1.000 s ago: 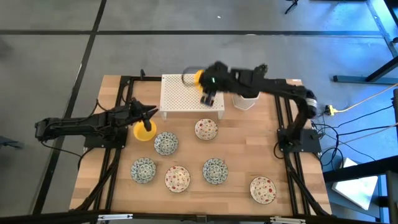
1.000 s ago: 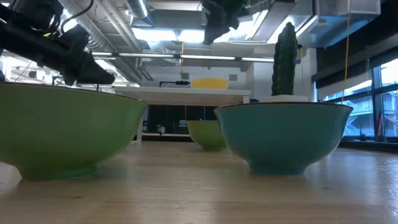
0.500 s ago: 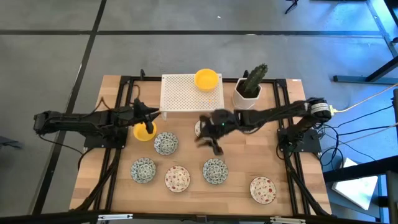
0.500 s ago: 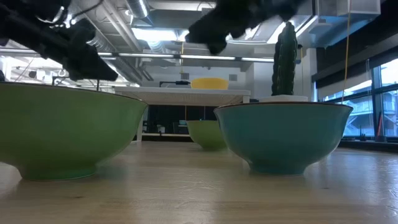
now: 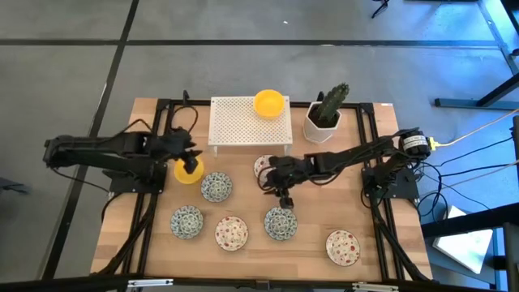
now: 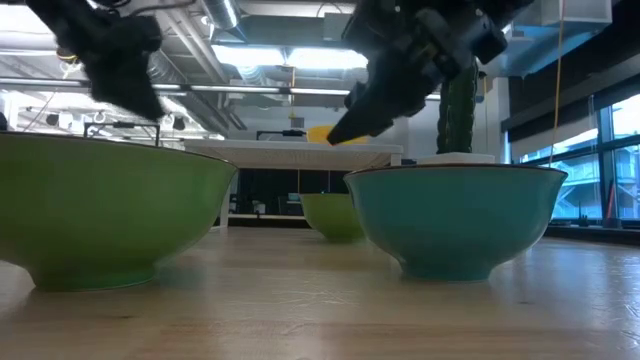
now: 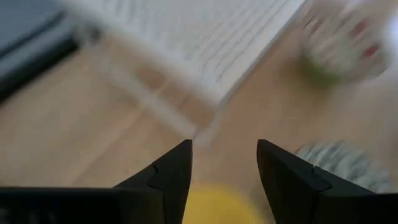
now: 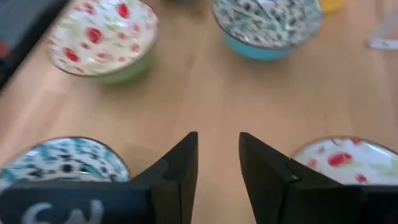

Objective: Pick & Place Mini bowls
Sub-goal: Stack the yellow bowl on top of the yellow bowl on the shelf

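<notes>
Right tool (image 5: 280, 183) low over mid surface, fingers (image 8: 180, 165) a little apart, nothing between them; bare wood in the gap. Sits between red-speckled bowl (image 5: 263, 165) at its 11 o'clock and green-blue patterned bowl (image 5: 280, 223) at its 6 o'clock. Right wrist view: red-speckled bowl (image 8: 102, 37) and patterned bowl (image 8: 267, 22) ahead, another patterned bowl (image 8: 62, 163) and a speckled one (image 8: 348, 160) either side of the fingers.

Left tool (image 5: 188, 156) at left side of surface, right above yellow bowl (image 5: 189, 172). Fingers (image 7: 171, 171) apart, yellow bowl (image 7: 217, 208) showing in the gap; contact with bowl not clear. White rack (image 7: 205, 37) ahead in left wrist view, blurred.

Other bowls on surface (image 5: 154, 243): patterned bowl (image 5: 216, 186) at 4 o'clock of yellow bowl, just beside it; patterned bowl (image 5: 186, 221) at lower left; speckled bowl (image 5: 232, 234) at its 4 o'clock; speckled bowl (image 5: 342, 247) lower right, well apart. Second yellow bowl (image 5: 269, 103) on top of white rack (image 5: 239, 126), at the rack's far right corner. Cactus pot (image 5: 324, 122) at 3 o'clock of rack.

Low view: green bowl side (image 6: 110, 210) and teal bowl side (image 6: 455, 215) close up, both arms overhead.
</notes>
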Tool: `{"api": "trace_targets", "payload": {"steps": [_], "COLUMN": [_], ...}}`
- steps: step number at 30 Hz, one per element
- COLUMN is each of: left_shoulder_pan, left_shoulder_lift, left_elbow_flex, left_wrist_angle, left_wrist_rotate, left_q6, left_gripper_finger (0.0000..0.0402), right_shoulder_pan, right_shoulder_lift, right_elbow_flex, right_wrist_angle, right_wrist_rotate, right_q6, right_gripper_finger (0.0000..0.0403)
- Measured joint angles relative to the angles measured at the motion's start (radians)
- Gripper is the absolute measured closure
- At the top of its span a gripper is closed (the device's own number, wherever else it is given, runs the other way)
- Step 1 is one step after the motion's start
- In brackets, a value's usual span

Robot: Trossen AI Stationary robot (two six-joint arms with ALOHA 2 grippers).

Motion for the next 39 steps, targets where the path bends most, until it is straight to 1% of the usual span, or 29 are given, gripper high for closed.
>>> {"api": "trace_targets", "payload": {"steps": [2, 4, 8, 13, 20, 24, 27, 32, 35, 39], "left_shoulder_pan": [0.000, 0.002, 0.004, 0.004, 0.016, 0.058, 0.101, 0.159, 0.198, 0.247], "left_shoulder_lift": [0.019, 0.041, 0.097, 0.166, 0.296, 0.360, 0.388, 0.410, 0.426, 0.452], "left_elbow_flex": [0.017, 0.016, 0.016, 0.016, 0.016, 0.016, 0.015, 0.015, 0.015, 0.015], "left_wrist_angle": [-0.131, -0.231, -0.351, -0.350, -0.350, -0.351, -0.337, -0.259, -0.243, -0.247], "left_wrist_rotate": [0.009, 0.041, 0.077, 0.066, 0.012, 0.003, 0.044, 0.106, 0.112, 0.095], "left_q6": [-0.080, -0.152, -0.248, -0.264, -0.275, -0.218, -0.159, -0.073, -0.063, -0.059], "left_gripper_finger": [0.0224, 0.0222, 0.0216, 0.0206, 0.0201, 0.0201, 0.0201, 0.0209, 0.0214, 0.0218], "right_shoulder_pan": [0.000, 0.000, 0.001, 0.002, 0.008, 0.013, 0.018, 0.028, 0.033, 0.037], "right_shoulder_lift": [0.000, 0.000, 0.000, 0.000, 0.000, 0.000, 0.001, 0.001, 0.001, 0.001], "right_elbow_flex": [0.000, 0.000, 0.000, 0.000, 0.000, 0.001, 0.001, 0.001, 0.001, 0.001], "right_wrist_angle": [-0.012, -0.002, 0.001, 0.003, 0.005, 0.016, 0.015, 0.015, 0.015, 0.014], "right_wrist_rotate": [0.012, 0.012, 0.012, 0.012, 0.012, 0.012, 0.012, 0.012, 0.012, 0.012], "right_q6": [0.004, 0.010, 0.015, 0.035, 0.057, 0.063, 0.064, 0.065, 0.064, 0.064], "right_gripper_finger": [0.0287, 0.0287, 0.0287, 0.0287, 0.0287, 0.0287, 0.0287, 0.0287, 0.0287, 0.0287]}}
